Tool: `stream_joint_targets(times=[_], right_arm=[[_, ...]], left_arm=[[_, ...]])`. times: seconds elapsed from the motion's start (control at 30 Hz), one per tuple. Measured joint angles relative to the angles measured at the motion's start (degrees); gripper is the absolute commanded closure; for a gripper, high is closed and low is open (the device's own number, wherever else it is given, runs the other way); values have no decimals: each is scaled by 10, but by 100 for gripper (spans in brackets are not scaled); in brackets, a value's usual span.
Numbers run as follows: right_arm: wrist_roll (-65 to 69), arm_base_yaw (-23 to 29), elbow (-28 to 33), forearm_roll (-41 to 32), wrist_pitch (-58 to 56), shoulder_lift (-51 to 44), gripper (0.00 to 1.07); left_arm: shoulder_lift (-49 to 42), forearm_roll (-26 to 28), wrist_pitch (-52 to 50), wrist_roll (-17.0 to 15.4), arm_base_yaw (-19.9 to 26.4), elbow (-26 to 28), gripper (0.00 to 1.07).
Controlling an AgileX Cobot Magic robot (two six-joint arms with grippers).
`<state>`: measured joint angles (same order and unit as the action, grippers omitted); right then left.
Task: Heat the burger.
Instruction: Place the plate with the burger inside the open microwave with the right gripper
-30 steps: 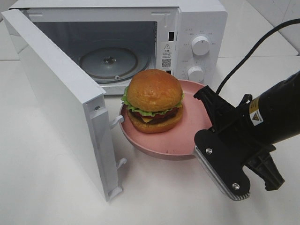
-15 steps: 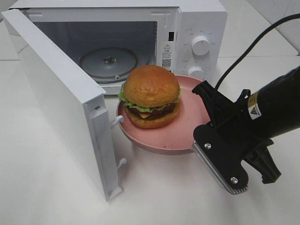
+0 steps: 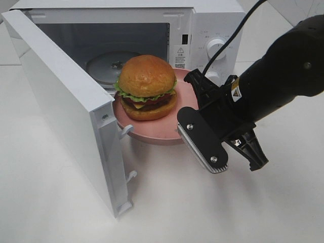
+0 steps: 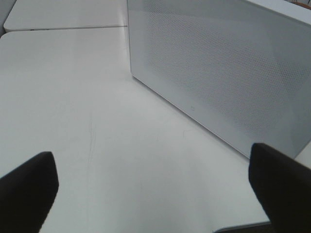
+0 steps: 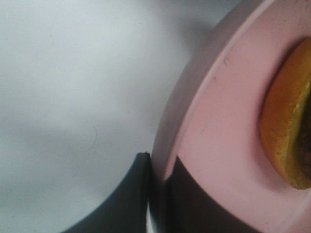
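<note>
Golden-brown burger [image 3: 147,83], pink plate [image 3: 152,136]

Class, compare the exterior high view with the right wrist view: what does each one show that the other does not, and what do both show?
Only the exterior high view shows the microwave, its open door, the turntable inside and the whole burger. Only the right wrist view shows, close up, the rim of the pink plate pinched between the fingers of the right gripper. Both show that gripper, the plate, at least part of the burger and the white table.
</note>
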<state>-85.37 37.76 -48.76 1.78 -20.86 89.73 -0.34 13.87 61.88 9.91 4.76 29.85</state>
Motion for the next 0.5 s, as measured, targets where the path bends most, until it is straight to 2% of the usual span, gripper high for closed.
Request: stream_joint_targets(times=[0.5], right_arm=[[-2, 0, -103, -22, -30, 80, 107]], left_arm=[[0, 0, 0, 0, 0, 0, 7]])
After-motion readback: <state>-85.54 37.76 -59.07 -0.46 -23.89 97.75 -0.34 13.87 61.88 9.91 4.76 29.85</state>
